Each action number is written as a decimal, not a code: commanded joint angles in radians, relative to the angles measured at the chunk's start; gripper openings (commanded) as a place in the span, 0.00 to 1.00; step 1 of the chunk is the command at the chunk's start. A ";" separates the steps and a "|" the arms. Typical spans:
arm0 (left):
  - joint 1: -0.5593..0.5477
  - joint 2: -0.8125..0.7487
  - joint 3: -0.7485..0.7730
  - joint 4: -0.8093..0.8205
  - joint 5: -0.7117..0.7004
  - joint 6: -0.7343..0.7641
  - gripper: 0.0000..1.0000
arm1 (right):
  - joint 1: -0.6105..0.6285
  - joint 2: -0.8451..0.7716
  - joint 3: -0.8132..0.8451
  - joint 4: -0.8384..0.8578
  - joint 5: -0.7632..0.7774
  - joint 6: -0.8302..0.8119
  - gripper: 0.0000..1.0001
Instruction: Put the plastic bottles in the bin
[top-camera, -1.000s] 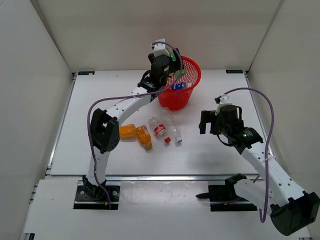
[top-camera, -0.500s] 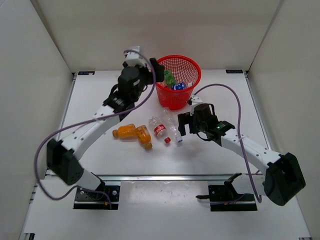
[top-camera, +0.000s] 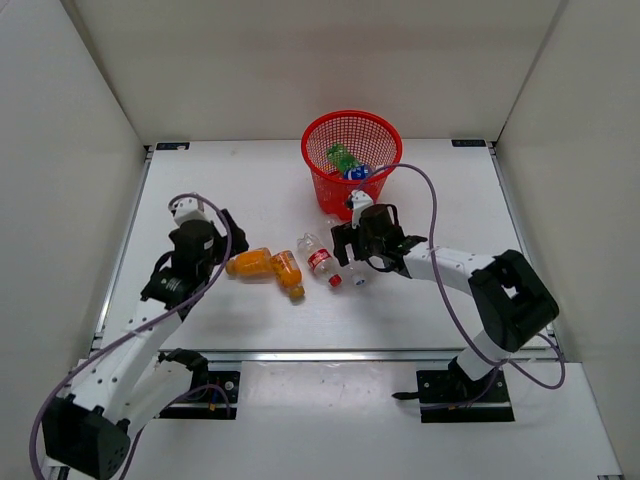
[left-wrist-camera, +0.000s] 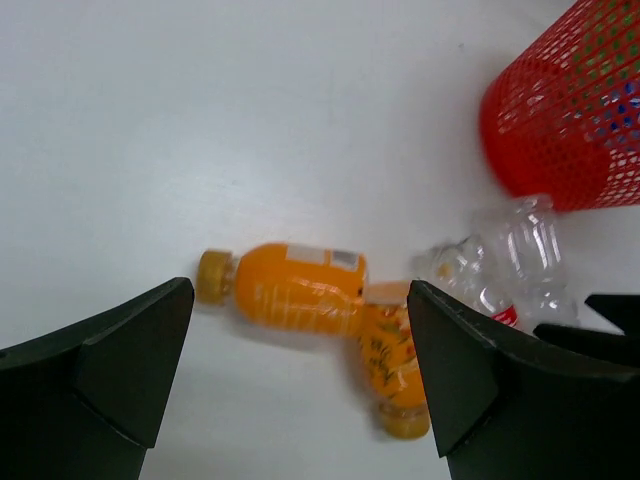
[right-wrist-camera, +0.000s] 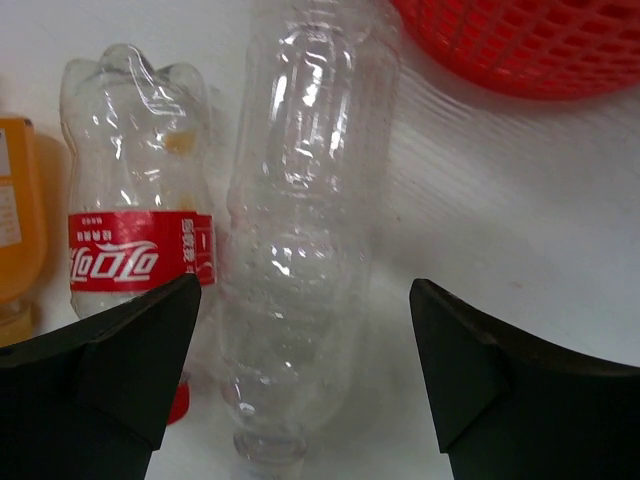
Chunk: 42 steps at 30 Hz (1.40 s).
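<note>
One clear bottle (right-wrist-camera: 300, 180), between spread jaws of right gripper (right-wrist-camera: 305, 290), untouched

4 close-packed bottles (top-camera: 318, 258) have the bin (top-camera: 345, 200) just behind, bare table (top-camera: 300, 320) in front.

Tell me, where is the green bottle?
Seen from above, the green bottle lies inside the red bin, far middle, beside a blue-labelled bottle.

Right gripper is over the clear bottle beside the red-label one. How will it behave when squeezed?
The clear bottle looks empty and thin-walled, so it is probably very light and may crumple under a hard squeeze. It lies on its round side, so a sideways nudge could roll it; the red-label bottle lies close beside it.
</note>
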 joint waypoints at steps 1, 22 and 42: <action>0.026 -0.112 -0.055 -0.146 0.011 -0.060 0.99 | 0.003 0.050 0.056 0.105 -0.040 -0.009 0.82; 0.052 -0.189 -0.160 -0.166 0.091 -0.130 0.99 | 0.051 -0.211 -0.089 -0.059 0.020 0.025 0.35; 0.083 0.068 -0.069 -0.093 0.208 -0.049 0.99 | -0.076 -0.145 0.491 0.141 -0.057 -0.441 0.33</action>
